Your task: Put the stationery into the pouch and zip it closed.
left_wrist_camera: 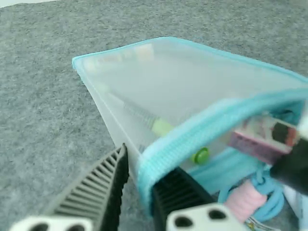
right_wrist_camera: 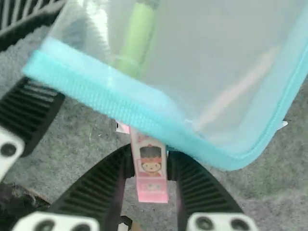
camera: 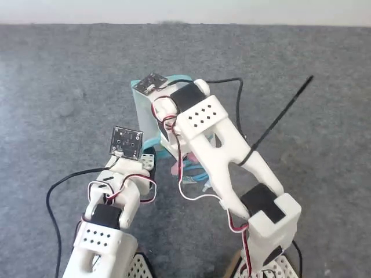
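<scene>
A translucent pouch (camera: 145, 113) with teal zip trim stands partly lifted off the grey mat. My left gripper (left_wrist_camera: 144, 168) is shut on the pouch (left_wrist_camera: 183, 82) at the corner of its teal edge, one ribbed finger on each side. A green pen (left_wrist_camera: 161, 126) lies inside the pouch. My right gripper (right_wrist_camera: 150, 159) is shut on a pink eraser (right_wrist_camera: 151, 185), just below the pouch's (right_wrist_camera: 216, 72) teal mouth edge. The green pen (right_wrist_camera: 137, 33) shows through the wall. The pink eraser (left_wrist_camera: 264, 137) sits at the pouch opening.
A blue cord with a pink piece (left_wrist_camera: 250, 197) lies on the mat beside the pouch mouth. A thin black stick (camera: 284, 113) juts out from my right arm above the grey mat (camera: 58, 87).
</scene>
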